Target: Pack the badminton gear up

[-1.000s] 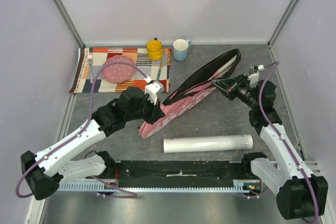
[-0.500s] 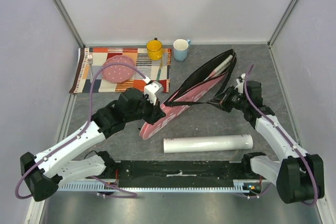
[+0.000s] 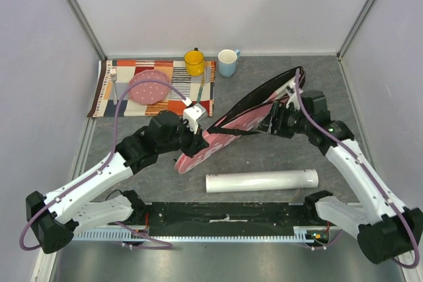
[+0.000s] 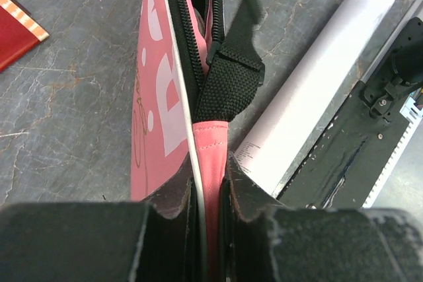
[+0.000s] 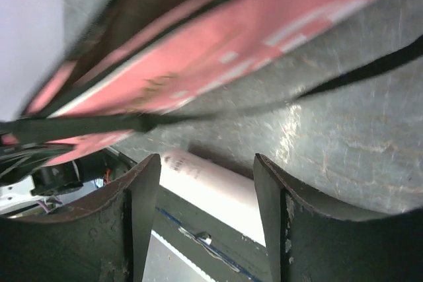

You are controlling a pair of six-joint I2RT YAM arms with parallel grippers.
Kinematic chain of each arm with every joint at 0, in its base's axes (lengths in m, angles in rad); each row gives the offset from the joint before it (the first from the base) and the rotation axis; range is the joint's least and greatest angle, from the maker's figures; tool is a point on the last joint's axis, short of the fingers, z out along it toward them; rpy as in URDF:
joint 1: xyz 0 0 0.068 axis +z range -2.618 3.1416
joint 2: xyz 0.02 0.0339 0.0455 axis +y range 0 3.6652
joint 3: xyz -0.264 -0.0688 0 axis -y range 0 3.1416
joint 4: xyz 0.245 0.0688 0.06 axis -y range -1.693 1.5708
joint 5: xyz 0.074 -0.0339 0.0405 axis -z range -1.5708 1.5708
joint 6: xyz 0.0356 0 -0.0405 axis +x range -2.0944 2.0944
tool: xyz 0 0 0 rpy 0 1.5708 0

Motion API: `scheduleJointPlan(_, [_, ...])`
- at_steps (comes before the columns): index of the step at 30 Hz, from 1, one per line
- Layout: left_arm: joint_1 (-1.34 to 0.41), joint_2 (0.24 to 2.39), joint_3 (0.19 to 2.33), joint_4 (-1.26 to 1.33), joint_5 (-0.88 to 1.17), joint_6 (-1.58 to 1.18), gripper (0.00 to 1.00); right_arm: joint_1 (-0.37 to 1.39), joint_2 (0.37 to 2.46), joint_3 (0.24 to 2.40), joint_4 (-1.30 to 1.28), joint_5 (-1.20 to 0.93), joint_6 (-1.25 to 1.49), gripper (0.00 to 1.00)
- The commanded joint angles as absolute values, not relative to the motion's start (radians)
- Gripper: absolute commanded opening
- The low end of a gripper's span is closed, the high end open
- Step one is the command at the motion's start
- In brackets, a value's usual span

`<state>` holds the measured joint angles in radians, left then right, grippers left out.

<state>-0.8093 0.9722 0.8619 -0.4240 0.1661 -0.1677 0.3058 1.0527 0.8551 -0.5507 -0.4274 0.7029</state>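
Note:
The pink racket bag (image 3: 228,127) lies diagonally across the grey table, its zip mouth facing up. A white handle (image 3: 289,86) shows at the bag's far end. My left gripper (image 3: 193,142) is shut on the bag's near pink edge (image 4: 210,163), beside the zip and the black strap (image 4: 229,84). My right gripper (image 3: 268,125) hovers open over the strap beside the bag's middle, with nothing between its fingers (image 5: 140,196). The pink bag (image 5: 231,51) runs blurred above them. The long white tube (image 3: 262,181) lies flat near the front, and the tube (image 5: 218,193) also shows below the right jaws.
A striped placemat (image 3: 178,70) at the back left carries a pink dotted plate (image 3: 149,87) and a fork (image 3: 114,78). A yellow mug (image 3: 194,63) and a blue mug (image 3: 227,63) stand behind the bag. A black rail (image 3: 225,214) runs along the near edge.
My right gripper has opened, let go of the bag's strap and moved down and towards the front of the table. The bag's mouth has dropped narrower. The left gripper keeps its hold.

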Motion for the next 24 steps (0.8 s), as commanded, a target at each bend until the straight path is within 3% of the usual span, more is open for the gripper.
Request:
scheduleJointPlan(1, [-0.807,0.993,0.87,-0.446,0.132,-0.114,0.02,0.311,0.99,1.017,-0.759,-0.388,0.598,0.67])
scheduleJointPlan(7, [-0.805,0.977,0.87,-0.459,0.137,-0.118,0.02,0.313,0.965,1.146,-0.706,-0.432,0.597,0.8])
scheduleJointPlan(11, [-0.805,0.971,0.862,-0.457,0.132,-0.118,0.02,0.36,1.006,0.996,-0.3,-0.571,0.719,0.55])
scheduleJointPlan(15, [-0.805,0.989,0.87,-0.468,0.152,-0.11,0.02,0.466,1.129,1.011,-0.232,-0.505,0.667,0.47])
scheduleJointPlan(16, [-0.807,0.997,0.876,-0.472,0.149,-0.11,0.02,0.518,1.143,1.014,-0.207,-0.493,0.663,0.47])
scheduleJointPlan(20, [-0.805,1.02,0.887,-0.488,0.143,-0.11,0.02,0.591,1.181,0.993,-0.106,-0.498,0.635,0.66])
scheduleJointPlan(24, [-0.805,1.029,0.891,-0.485,0.146,-0.112,0.02,0.614,1.203,0.939,-0.034,-0.567,0.608,0.71])
